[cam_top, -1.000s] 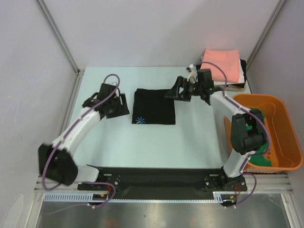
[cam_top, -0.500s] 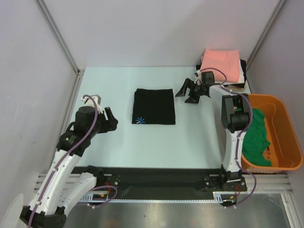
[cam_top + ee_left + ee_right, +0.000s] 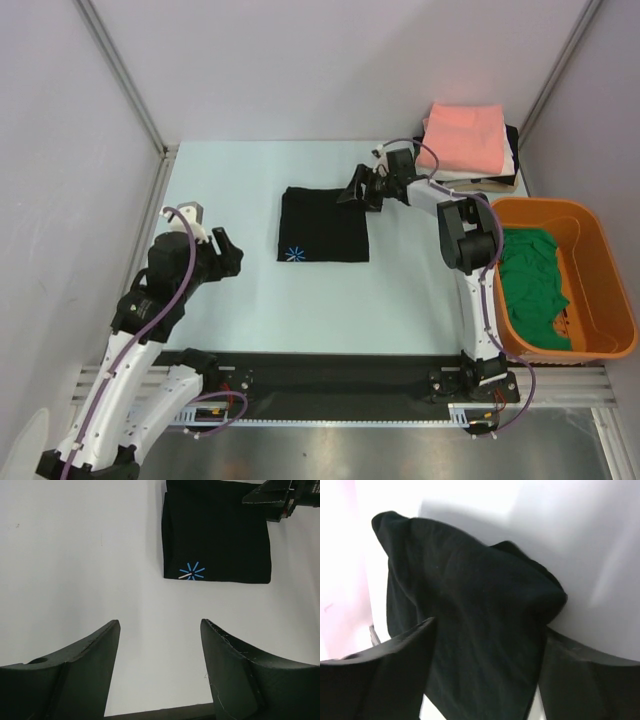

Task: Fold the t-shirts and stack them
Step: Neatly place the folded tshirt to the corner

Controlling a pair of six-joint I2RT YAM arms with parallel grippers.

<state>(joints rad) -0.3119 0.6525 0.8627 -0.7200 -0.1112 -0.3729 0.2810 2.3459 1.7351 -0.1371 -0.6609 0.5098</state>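
Top external view: one black t-shirt (image 3: 323, 222) lies folded into a flat, soft square at the middle of the pale, smooth surface (image 3: 300, 315), with one small blue-white starburst (image 3: 294, 253) at its near left corner. The right tool (image 3: 360, 190) sits at the shirt's far right corner. Its wrist view shows matte black cloth bunched in rounded folds between two wide-set fingers (image 3: 395, 680); I cannot tell whether they pinch it. The left tool (image 3: 222, 255) hangs left of the shirt, well apart, its two curved dark fingers spread wide around nothing. At the far right corner is one stack topped by a salmon-pink shirt (image 3: 465, 135), with paler edges beneath. One glossy orange tub (image 3: 600, 262) holds one crumpled green shirt (image 3: 530, 290).
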